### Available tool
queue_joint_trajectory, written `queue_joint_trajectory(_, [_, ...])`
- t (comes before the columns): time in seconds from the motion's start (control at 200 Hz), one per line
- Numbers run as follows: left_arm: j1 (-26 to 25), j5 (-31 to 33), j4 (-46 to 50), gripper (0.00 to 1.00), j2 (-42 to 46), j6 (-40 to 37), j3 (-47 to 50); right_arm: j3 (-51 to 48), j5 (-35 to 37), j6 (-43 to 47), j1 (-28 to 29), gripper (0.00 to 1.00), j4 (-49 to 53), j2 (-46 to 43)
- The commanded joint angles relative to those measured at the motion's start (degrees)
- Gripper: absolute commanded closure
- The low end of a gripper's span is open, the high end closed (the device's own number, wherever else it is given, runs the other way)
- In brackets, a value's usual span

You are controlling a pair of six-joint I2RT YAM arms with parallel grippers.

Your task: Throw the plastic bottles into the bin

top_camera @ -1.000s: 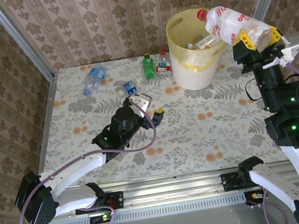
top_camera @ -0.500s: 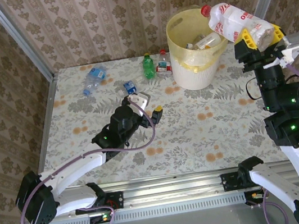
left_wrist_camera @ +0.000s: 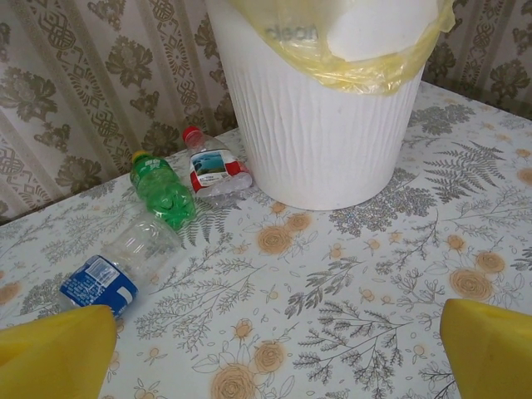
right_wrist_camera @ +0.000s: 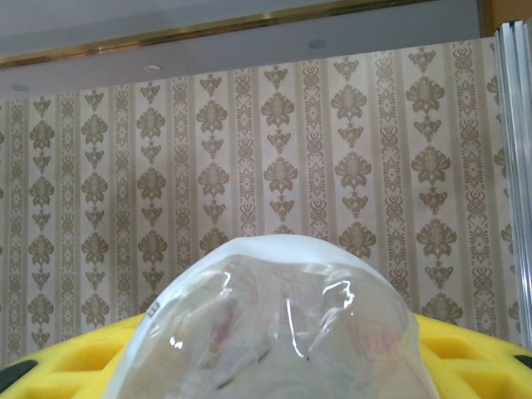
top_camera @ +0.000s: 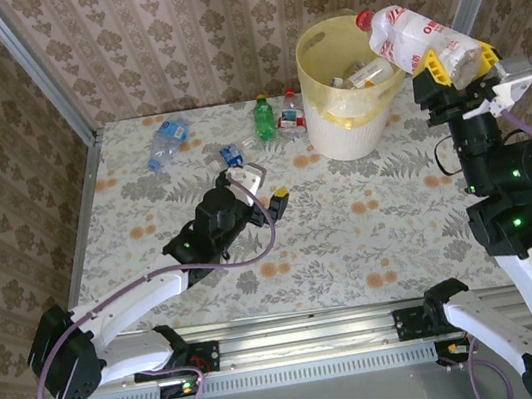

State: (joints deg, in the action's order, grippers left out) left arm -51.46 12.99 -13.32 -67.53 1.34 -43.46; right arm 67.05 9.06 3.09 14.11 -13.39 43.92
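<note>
The left hand (top_camera: pixel 265 185) hovers well above the table (top_camera: pixel 373 233), fingers fully apart and gripping nothing. Beyond it, a blue-labelled bottle (left_wrist_camera: pixel 100 283), a green bottle (left_wrist_camera: pixel 162 195) and a red-capped bottle (left_wrist_camera: pixel 212 170) lie on the table left of the bin (left_wrist_camera: pixel 324 141). The right hand (top_camera: pixel 457 63) is clamped on a large clear bottle (top_camera: pixel 410 35), held high at the bin's right rim with its red cap over the opening.

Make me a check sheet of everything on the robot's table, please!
Surface: flowery table, flat.
Job's things: bin with binned bottles; green bottle, red-capped bottle, two blue-labelled bottles lie left of it.
Clutter: nothing seen.
Grippers: left gripper open, well above the table; right gripper shut on big bottle beside the bin's rim.
Cables: purple cable along each arm.
Surroundings: patterned walls, metal rail.
</note>
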Motion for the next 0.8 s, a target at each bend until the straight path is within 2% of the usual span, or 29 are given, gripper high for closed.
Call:
queue_joint_trajectory(0.0, [0.58,-0.81,-1.46,0.0,-0.05,0.43,0.02,0.32,2.47,1.08,-0.12,0.58,-3.11,0.56])
queue_joint_trajectory(0.23, [1.43,-1.46,-0.98,0.0,-0.32,0.28,-0.52,2.79,3.36,1.39,-0.35,0.58,-0.82,4.35])
queue_joint_trajectory(0.33, [1.88,-1.98,-0.72,0.0,-0.46,0.17,-0.92,5.06,3.55,0.53,-1.83,0.56,2.79,8.48])
queue_joint_trajectory(0.38, [2.2,-2.4,-0.58,0.0,-0.63,0.2,-1.15,7.7,1.09,-0.68,-3.72,0.54,7.75,12.35])
queue_joint_trajectory(0.43, [2.66,-3.36,-0.05,0.0,-0.84,0.39,-1.65,13.2,0.31,-0.92,-4.52,0.48,16.78,18.22])
queue_joint_trajectory(0.495, [2.95,-4.1,1.22,0.0,-1.29,0.53,-2.72,20.59,2.38,-3.36,-5.51,0.36,26.84,24.86])
queue_joint_trajectory(0.545, [3.02,-4.36,1.91,0.0,-1.42,0.46,-3.21,22.39,1.48,-6.1,-6.86,0.24,29.0,27.7])
queue_joint_trajectory(0.615, [3.09,-4.34,2.58,0.0,-1.3,0.23,-3.5,21.39,0.73,-8.68,-7.81,0.09,27.12,28.34])
queue_joint_trajectory(0.795, [3.11,-4.03,3.76,0.0,-0.38,0.2,-3.39,22.09,-5.33,-9.77,-8.31,0.03,27.3,27.08])
